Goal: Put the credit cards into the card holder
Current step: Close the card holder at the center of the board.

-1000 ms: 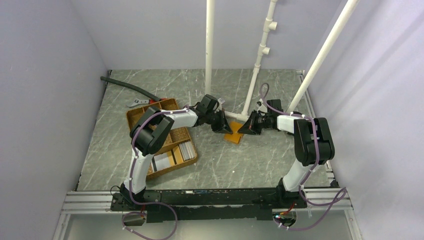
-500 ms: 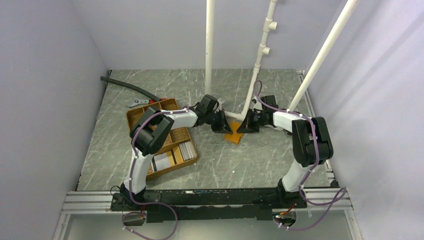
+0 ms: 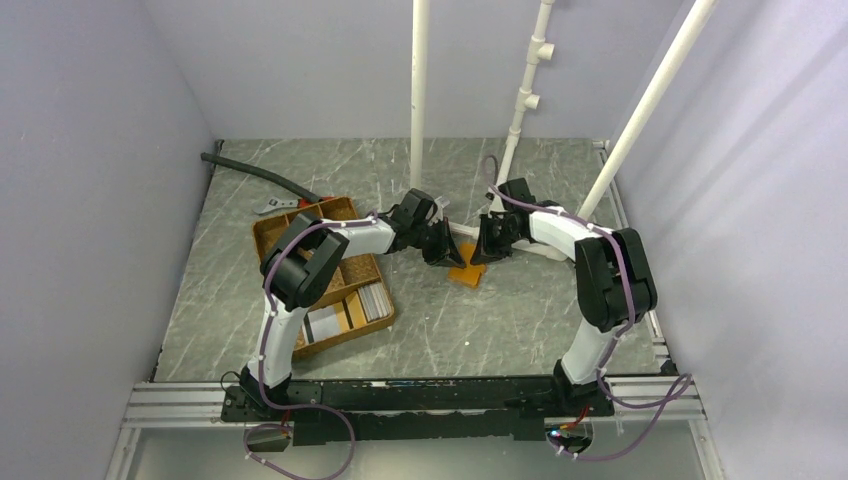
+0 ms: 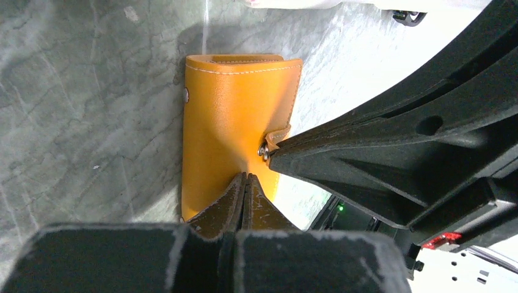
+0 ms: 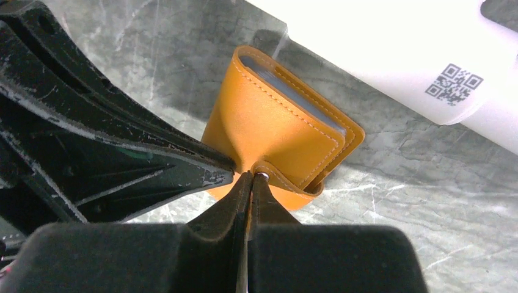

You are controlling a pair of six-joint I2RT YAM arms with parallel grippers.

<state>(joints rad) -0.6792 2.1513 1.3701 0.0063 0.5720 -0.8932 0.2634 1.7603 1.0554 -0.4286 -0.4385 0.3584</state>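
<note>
On the grey marbled table [image 3: 520, 320], between pale walls [image 3: 100, 150], the card holder [image 3: 468, 274] is pressed by the closed left gripper [image 4: 245, 177] and pinched at its snap tab by the right gripper [image 5: 250, 177].

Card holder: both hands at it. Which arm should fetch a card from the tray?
Left, probably. The tray holding the cards lies beside the left arm; the right hand sits beyond the card holder, shut at its snap tab.

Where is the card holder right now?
In the top view the card holder lies mid-table, right of the brown tray, where the left gripper and right gripper meet.
</note>
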